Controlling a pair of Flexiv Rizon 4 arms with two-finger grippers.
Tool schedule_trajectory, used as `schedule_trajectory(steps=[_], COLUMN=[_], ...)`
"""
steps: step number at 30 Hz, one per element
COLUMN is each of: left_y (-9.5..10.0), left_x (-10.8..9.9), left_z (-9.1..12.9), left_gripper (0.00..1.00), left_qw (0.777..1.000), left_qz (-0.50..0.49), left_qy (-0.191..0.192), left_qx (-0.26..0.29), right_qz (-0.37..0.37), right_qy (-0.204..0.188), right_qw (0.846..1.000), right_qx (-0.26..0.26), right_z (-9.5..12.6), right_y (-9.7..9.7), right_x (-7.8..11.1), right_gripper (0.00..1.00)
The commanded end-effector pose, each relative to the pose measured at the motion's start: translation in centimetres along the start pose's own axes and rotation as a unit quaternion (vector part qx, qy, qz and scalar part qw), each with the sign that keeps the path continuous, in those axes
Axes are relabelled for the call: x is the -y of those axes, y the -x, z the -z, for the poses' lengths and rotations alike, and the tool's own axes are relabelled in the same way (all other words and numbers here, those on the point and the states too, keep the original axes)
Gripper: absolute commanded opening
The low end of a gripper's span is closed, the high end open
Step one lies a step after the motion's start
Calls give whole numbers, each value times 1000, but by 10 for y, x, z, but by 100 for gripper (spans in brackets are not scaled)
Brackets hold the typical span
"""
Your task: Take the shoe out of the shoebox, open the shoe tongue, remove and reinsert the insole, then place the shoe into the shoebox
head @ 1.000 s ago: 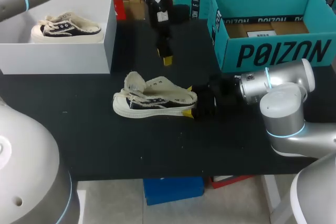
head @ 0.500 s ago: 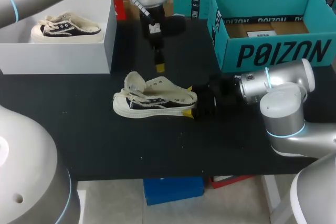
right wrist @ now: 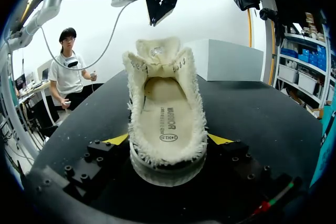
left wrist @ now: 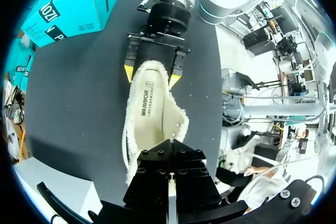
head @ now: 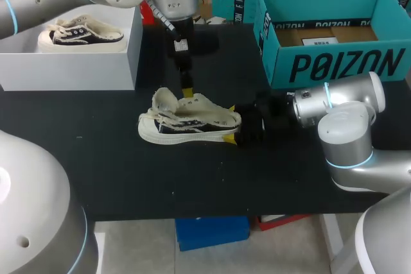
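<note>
clamping shoe (head: 186, 122) heel: right gripper (head: 231, 122) | left gripper (head: 187, 92) just above shoe, grip unclear

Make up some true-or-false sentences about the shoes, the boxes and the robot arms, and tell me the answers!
1. One shoe lies on the black table. True.
2. The white box has nothing in it. False: a second shoe sits inside it.
3. The right gripper holds the heel of the shoe on the table. True.
4. The left gripper is down inside the teal box. False: it hangs just above the shoe on the table, near the tongue end.
5. The insole is inside the shoe on the table. True.
</note>
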State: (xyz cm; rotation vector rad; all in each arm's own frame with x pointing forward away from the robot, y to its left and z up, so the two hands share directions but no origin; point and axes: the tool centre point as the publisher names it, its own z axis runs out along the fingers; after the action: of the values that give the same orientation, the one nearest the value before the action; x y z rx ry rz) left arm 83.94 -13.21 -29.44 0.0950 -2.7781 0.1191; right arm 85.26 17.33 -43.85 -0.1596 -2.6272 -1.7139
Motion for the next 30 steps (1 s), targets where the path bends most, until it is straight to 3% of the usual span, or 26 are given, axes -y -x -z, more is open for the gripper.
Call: schedule_trajectory(steps=[1, 30], left_y=[2, 3], left_x=[3, 0], left_z=[-1, -3], left_gripper=[0, 0], left_qw=[1000, 1000], left_qz=[0, -8], left_qy=[3, 10], left_qx=[0, 13], right_qz=[-1, -1], right_qy=[0, 0], right_qw=[1000, 1000], right_qx=[0, 0], right_z=[-1, -1], right_y=[1, 1], right_x=[1, 1], right_gripper=[0, 0])
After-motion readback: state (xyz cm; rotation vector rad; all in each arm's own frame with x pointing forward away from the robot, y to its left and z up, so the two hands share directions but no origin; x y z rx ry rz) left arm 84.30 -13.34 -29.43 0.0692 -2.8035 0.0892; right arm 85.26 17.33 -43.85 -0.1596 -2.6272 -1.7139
